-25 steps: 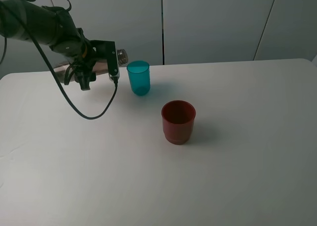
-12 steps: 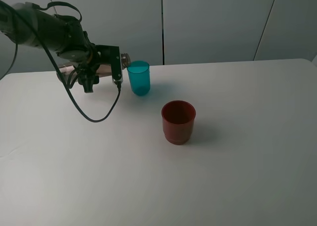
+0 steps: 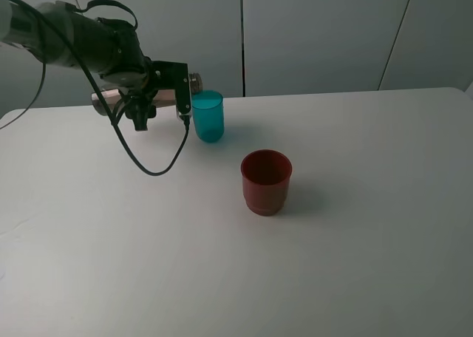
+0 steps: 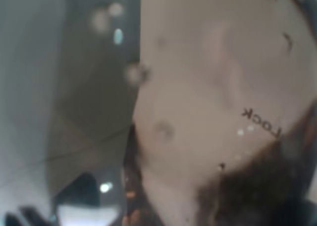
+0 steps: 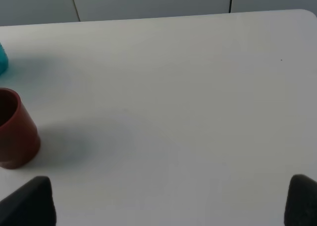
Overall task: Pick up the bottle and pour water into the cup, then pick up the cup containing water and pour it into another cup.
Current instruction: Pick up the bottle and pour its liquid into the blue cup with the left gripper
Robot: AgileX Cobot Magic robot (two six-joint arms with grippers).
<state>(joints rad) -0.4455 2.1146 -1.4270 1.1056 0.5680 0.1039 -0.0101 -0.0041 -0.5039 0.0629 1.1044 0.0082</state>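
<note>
My left gripper [image 3: 151,94] is shut on the bottle [image 3: 107,98], a smoky grey-brown bottle held lying nearly level above the table's far left. Its neck points right and reaches the rim of the teal cup [image 3: 208,115], which stands upright. I cannot tell whether water is flowing. The left wrist view is filled by the blurred bottle [image 4: 213,87]. The dark red cup [image 3: 266,180] stands upright in front of and to the right of the teal one. It also shows in the right wrist view [image 5: 15,132]. My right gripper [image 5: 166,203] is open and empty, well to the right of the red cup.
The white table [image 3: 355,263] runs back to a grey panelled wall [image 3: 318,34]. A black cable [image 3: 151,171] hangs from the left arm in a loop above the table. A sliver of the teal cup [image 5: 2,60] shows in the right wrist view.
My left arm has moved right with the bottle. The bottle's neck has come from left of the teal cup to its rim. The cups have not moved.
</note>
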